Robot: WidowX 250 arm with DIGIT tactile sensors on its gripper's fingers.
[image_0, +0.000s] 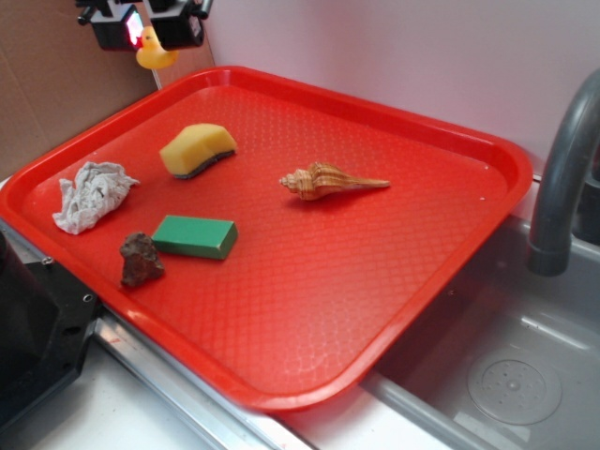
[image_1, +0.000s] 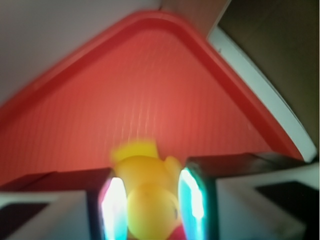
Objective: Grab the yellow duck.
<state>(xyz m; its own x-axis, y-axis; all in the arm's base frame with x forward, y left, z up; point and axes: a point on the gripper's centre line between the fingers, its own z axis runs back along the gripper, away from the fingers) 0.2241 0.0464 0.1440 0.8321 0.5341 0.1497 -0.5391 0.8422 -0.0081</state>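
Observation:
The yellow duck [image_0: 153, 52] hangs in the air above the tray's far left corner, clamped between the two black fingers of my gripper [image_0: 148, 28] at the top edge of the exterior view. In the wrist view the yellow duck [image_1: 150, 195] fills the gap between the two glowing pads [image_1: 114, 207], head toward the camera with a bit of red beak at the bottom. My gripper [image_1: 152, 202] is shut on it. The wrist view is blurred.
On the red tray [image_0: 309, 309] lie a yellow sponge wedge [image_0: 198, 149], a spiral seashell [image_0: 328, 180], a green block [image_0: 195, 236], a brown rock [image_0: 140, 259] and a crumpled white cloth [image_0: 92, 194]. A grey faucet [image_0: 562, 178] and sink basin [image_0: 506, 375] are at right.

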